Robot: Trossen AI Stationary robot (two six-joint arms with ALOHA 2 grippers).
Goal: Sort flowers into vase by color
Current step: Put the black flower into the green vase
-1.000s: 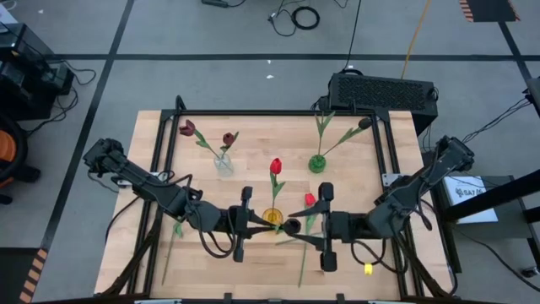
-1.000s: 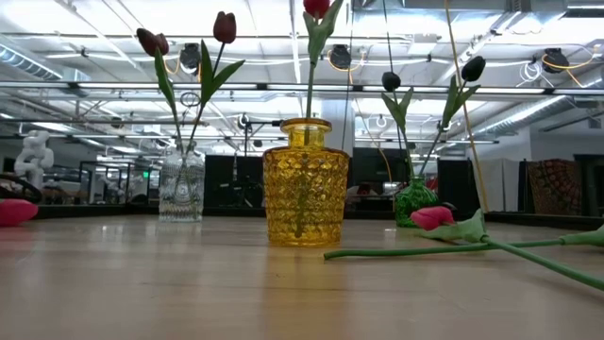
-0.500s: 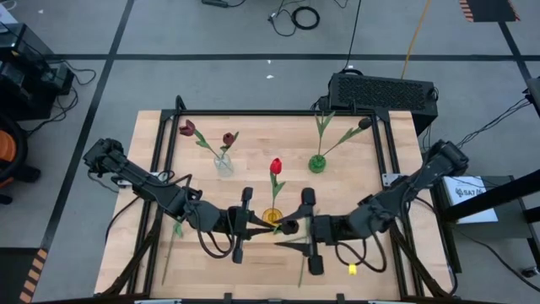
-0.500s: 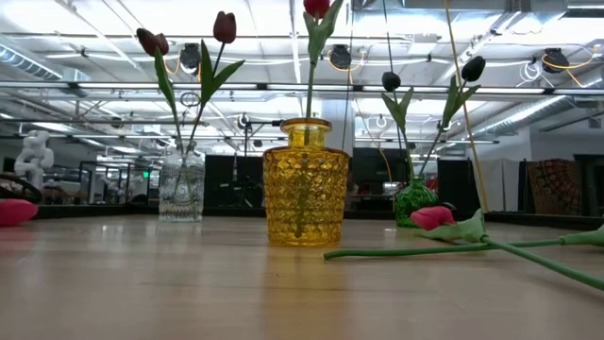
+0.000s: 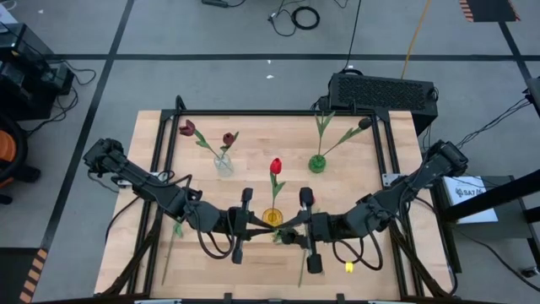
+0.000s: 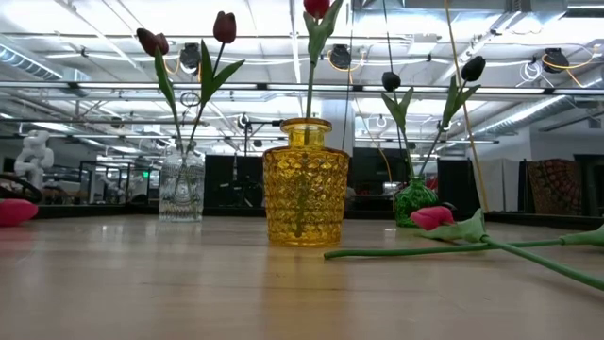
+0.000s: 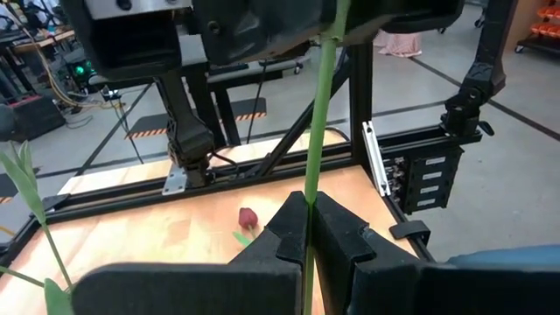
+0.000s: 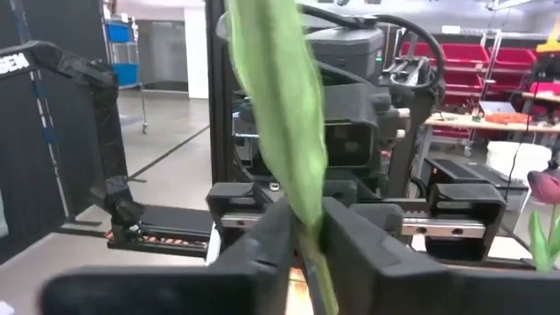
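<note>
Meeting near the six o'clock edge of the pale wooden surface (image 5: 160, 127), the two dark arms face each other over a single flower stem. The left gripper (image 7: 308, 229) has its jaws pressed tight on the thin green stem (image 7: 317, 131), which runs up between them toward the other arm's housing. The right gripper (image 8: 304, 234) has its jaws narrowed onto a green leaf (image 8: 278, 96) of what appears to be the same flower; its head is not visible in either wrist view.

At centre stands the amber faceted glass vase (image 6: 305, 195), holding one bright red tulip (image 5: 275, 166). At about ten o'clock, the clear glass vase (image 6: 180, 197) holds two maroon tulips (image 5: 187, 128). At about one o'clock, the small green glass vase (image 5: 317, 163) carries two near-black tulips (image 6: 391, 81). Another loose flower with a pinkish-red head (image 6: 432, 217) lies flat on the surface, right of the amber vase in the low view.

Risks, as judged: with both grippers clamped on one flower, any diverging motion could stretch or tear the leaf; a grip on the leaf alone may let the stem pivot and miss a vase mouth; the arms work high above the table, clear of the amber vase, and are unlikely to tip it now.
</note>
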